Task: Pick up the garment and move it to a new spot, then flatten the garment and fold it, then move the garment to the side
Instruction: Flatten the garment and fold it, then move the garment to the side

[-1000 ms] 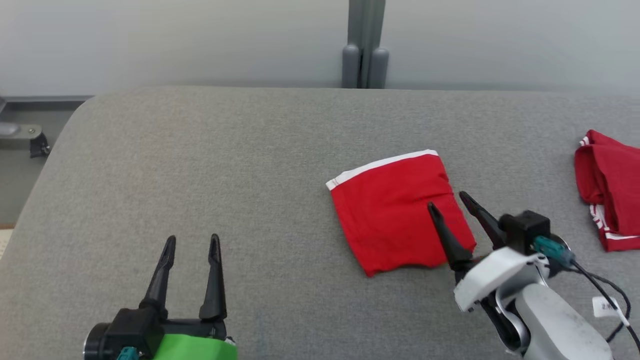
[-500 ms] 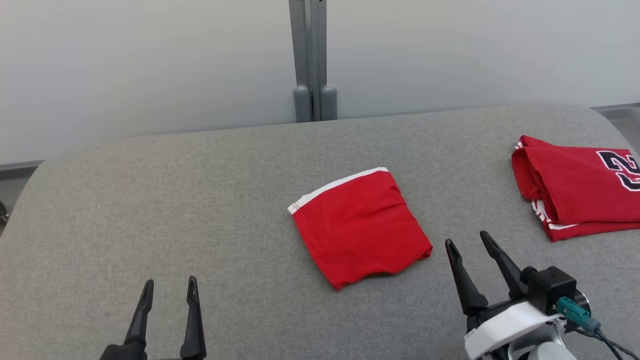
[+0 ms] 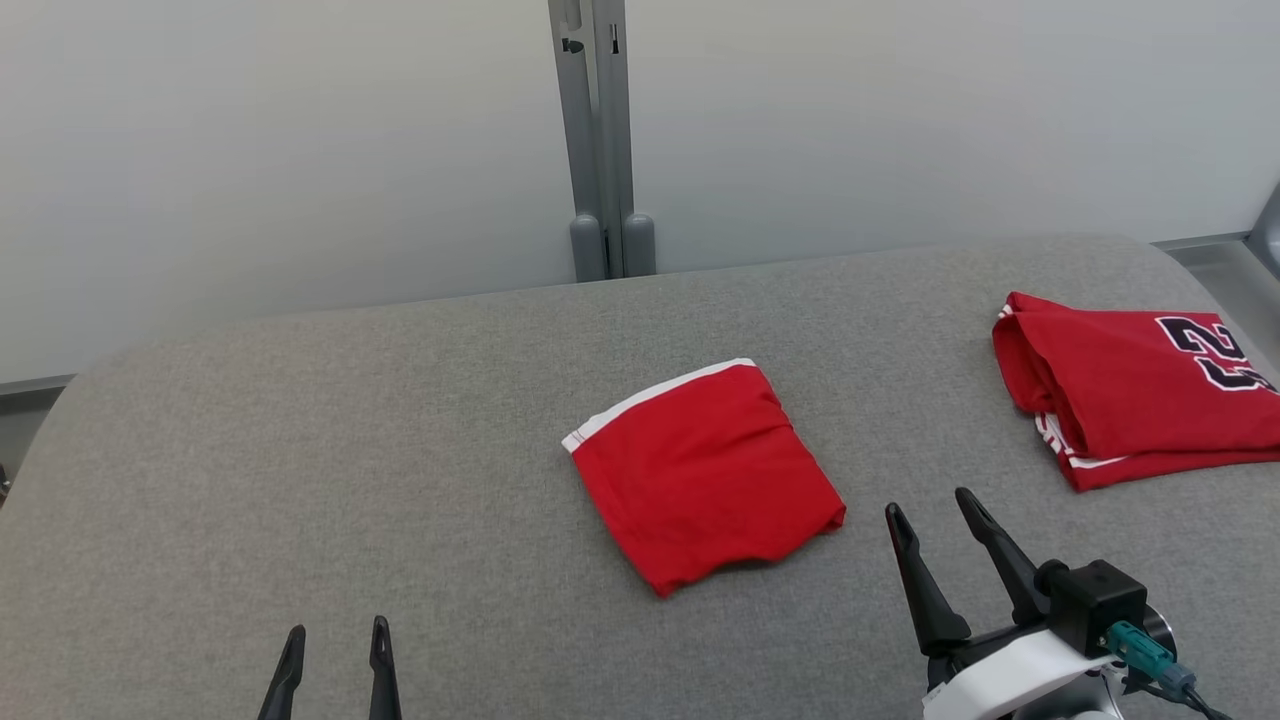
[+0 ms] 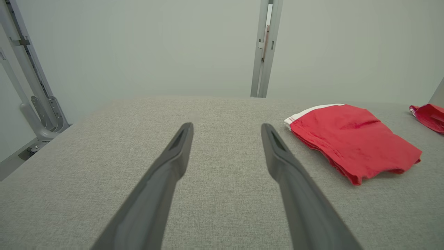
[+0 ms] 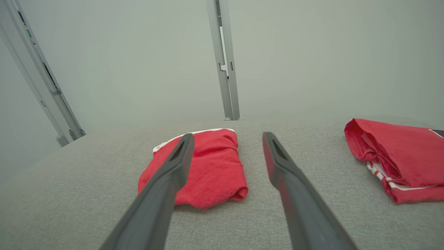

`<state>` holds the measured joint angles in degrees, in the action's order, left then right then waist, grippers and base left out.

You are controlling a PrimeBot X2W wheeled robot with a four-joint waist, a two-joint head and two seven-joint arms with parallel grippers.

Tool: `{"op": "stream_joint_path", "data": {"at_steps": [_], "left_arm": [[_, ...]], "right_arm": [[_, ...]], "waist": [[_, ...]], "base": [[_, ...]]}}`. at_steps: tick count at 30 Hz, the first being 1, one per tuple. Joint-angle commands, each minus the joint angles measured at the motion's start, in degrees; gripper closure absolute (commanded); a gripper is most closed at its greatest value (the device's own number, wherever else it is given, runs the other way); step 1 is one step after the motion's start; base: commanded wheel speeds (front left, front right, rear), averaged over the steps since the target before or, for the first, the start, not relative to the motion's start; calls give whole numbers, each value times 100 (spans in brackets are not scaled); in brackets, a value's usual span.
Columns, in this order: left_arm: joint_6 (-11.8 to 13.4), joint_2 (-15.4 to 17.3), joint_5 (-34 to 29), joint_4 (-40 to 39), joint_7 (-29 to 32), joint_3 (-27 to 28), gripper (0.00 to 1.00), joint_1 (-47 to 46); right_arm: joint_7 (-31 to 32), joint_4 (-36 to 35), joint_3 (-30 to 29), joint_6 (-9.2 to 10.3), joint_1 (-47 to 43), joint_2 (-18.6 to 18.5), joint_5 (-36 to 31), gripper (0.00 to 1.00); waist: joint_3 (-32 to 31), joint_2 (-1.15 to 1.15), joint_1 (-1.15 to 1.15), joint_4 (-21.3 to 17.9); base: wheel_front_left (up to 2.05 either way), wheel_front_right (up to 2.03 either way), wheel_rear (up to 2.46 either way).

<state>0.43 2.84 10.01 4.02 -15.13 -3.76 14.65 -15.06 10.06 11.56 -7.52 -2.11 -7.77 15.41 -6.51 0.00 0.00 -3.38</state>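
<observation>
Head view: the folded garment (image 3: 700, 470) lies on the table (image 3: 300, 450) near the right gripper (image 3: 928, 502), spread and empty like the left gripper (image 3: 337, 627); soft, light cloth, probably best pinched at its near edge.

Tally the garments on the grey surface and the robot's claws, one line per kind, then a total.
Red garments: 2, the folded garment and the jersey
Claws: 2, the left claw and the right claw, both open and holding nothing
Total: 4
</observation>
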Motion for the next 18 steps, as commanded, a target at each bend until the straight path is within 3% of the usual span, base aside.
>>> {"op": "stream_joint_path", "data": {"at_steps": [1,18], "left_arm": [[20,13,7,3,1,26,0,62],[64,13,-48,-39,1,1,0,29]], "right_arm": [[-12,5,-27,8,-79,23,-59,0],[-12,53,-42,8,-107,56,-54,0]], "waist": [[-3,0,0,1],[-12,0,0,59]], "base": [[0,0,0],[0,0,0]]}}
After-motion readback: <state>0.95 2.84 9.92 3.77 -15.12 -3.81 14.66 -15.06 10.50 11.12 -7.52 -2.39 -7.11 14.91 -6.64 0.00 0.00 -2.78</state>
